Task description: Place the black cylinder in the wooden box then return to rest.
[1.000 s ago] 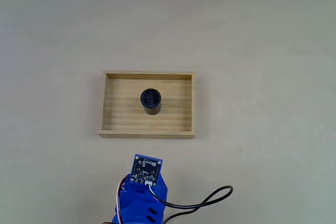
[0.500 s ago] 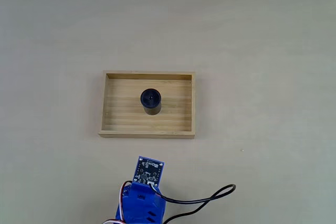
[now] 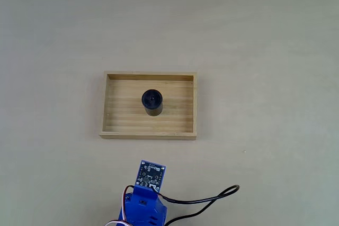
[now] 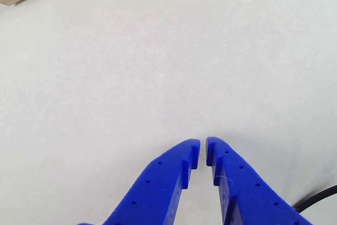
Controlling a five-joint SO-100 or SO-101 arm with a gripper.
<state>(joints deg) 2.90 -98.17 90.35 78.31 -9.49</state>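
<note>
The black cylinder (image 3: 152, 102) stands upright inside the wooden box (image 3: 149, 134), near the middle of its grained floor, touching no wall. In the other view, the blue claw (image 4: 202, 149) hangs over the bare pale surface (image 4: 158, 67), its two tips drawn almost together with only a thin slit between them, grasping nothing. In the fixed view the arm's blue body (image 3: 144, 209), carrying a small circuit board (image 3: 151, 174), sits below the box, well apart from it, with a black cable (image 3: 212, 198) looping off to the right.
</note>
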